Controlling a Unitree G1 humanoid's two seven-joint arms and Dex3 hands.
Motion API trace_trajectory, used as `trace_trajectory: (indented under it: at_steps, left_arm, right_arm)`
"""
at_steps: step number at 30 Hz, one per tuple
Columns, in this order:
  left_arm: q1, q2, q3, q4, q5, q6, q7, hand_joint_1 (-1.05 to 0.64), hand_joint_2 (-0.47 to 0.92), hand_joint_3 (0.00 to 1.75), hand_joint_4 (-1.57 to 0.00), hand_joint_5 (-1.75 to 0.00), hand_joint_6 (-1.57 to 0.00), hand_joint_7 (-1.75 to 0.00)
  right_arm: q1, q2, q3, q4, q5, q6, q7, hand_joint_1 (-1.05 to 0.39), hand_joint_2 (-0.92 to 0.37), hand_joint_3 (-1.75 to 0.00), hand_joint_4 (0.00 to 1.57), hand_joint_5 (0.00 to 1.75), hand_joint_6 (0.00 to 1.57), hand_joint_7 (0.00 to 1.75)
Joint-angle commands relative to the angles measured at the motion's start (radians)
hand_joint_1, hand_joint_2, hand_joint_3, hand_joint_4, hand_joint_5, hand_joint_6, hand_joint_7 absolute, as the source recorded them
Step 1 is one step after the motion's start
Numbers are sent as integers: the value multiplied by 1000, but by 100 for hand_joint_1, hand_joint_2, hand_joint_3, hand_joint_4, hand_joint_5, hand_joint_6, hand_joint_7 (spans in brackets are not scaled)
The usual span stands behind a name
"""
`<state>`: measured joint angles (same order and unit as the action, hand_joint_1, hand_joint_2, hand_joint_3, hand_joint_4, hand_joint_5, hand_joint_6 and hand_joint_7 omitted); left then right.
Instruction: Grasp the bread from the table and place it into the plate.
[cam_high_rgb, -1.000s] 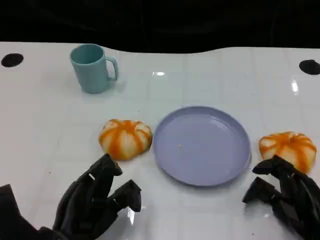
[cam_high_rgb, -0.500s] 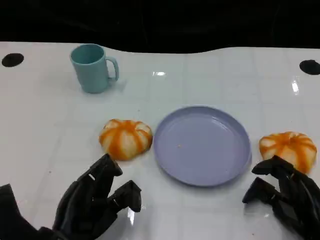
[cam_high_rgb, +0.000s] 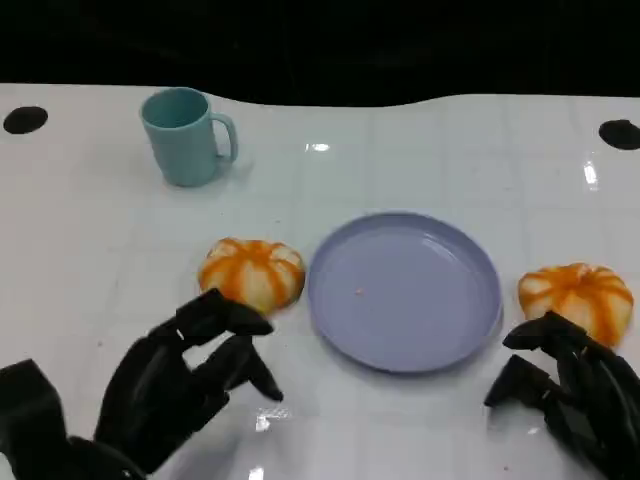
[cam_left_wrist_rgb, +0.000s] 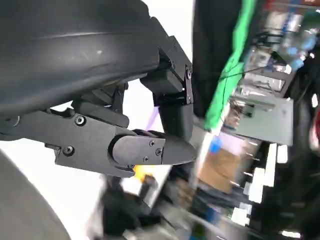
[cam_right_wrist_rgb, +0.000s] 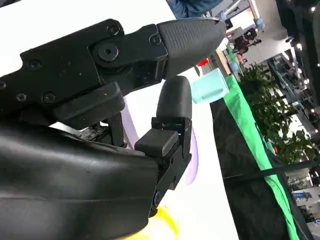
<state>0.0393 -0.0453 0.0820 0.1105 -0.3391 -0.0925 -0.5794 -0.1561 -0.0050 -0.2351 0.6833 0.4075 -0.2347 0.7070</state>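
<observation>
Fingers (cam_high_rgb: 225, 318) of both hands apart, empty; teal mug (cam_high_rgb: 185, 136) well behind plate (cam_high_rgb: 404, 290), bread (cam_high_rgb: 251, 276).

Two orange-striped round buns: one (cam_high_rgb: 251, 277) just left of the empty lilac plate (cam_high_rgb: 404, 290), other (cam_high_rgb: 576, 296) right of it.

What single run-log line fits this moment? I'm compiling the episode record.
left hand: open, near left bread | right hand: open, by right bread | plate: empty
</observation>
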Motion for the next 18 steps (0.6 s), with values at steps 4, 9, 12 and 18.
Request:
trace_trajectory:
  at_steps: [4, 9, 12, 18]
  left_arm:
    - [-44, 124, -73, -39, 339, -232, 144, -58, 92, 25, -45, -97, -53, -25]
    - [-93, 220, -112, -102, 597, -263, 271, -55, 92, 10, -28, -66, -46, -5]
    - [-113, 263, -135, -131, 713, -246, 326, -55, 92, 5, -24, -60, -43, -2]
    - [-178, 351, -224, -204, 1039, -127, 383, -54, 86, 0, -11, -35, -32, 0]
  right_arm:
    - [1, -5, -3, 9, 3, -1, -8, -56, -92, -21, 66, 154, 63, 119]
    - [-2, -3, -3, 11, 3, 3, -13, -54, -92, -23, 66, 154, 61, 118]
    - [2, -2, -1, -2, 1, 15, -31, -56, -92, -21, 67, 152, 64, 117]
    - [13, 0, -4, -42, 33, 80, -18, -53, -92, -17, 62, 156, 63, 116]
